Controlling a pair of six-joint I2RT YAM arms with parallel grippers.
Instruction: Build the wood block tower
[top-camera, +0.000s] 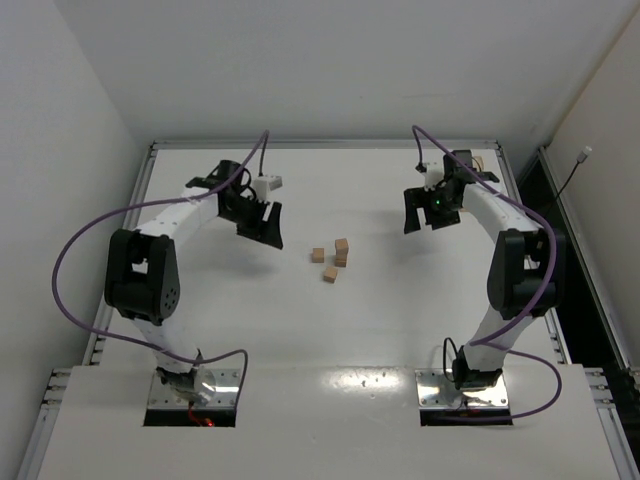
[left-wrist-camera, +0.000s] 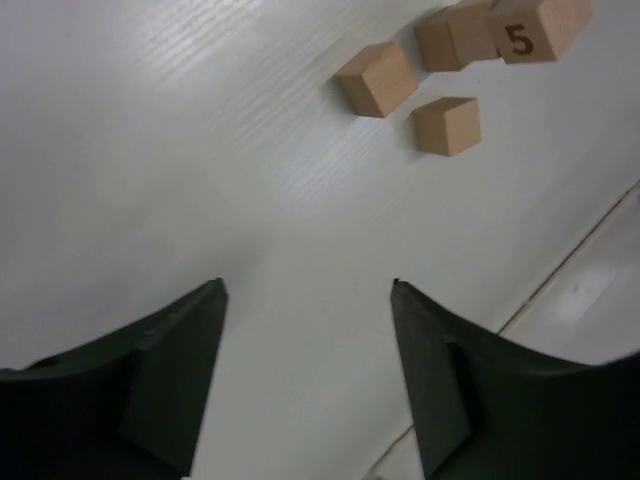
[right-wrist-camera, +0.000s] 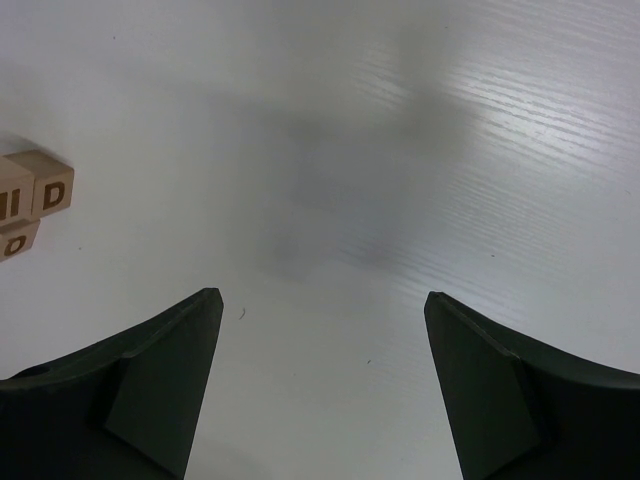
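Note:
Several small tan wood blocks lie close together at the table's middle. One (top-camera: 317, 255) is on the left, one (top-camera: 329, 274) is nearest, and a pair (top-camera: 341, 251) looks like a low two-high tower, though I cannot tell for sure. In the left wrist view a block marked "5" (left-wrist-camera: 535, 25) overlaps another (left-wrist-camera: 452, 40), with two loose blocks (left-wrist-camera: 377, 78) (left-wrist-camera: 447, 125) beside them. The right wrist view shows lettered blocks (right-wrist-camera: 53, 193) at its left edge. My left gripper (top-camera: 262, 230) (left-wrist-camera: 308, 285) is open and empty left of the blocks. My right gripper (top-camera: 418, 220) (right-wrist-camera: 320, 295) is open and empty to their right.
The white table (top-camera: 300, 330) has a raised rim along the back and sides. A small tan object (top-camera: 487, 160) shows partly behind the right arm at the back right corner. A table seam (left-wrist-camera: 570, 260) runs near the left gripper.

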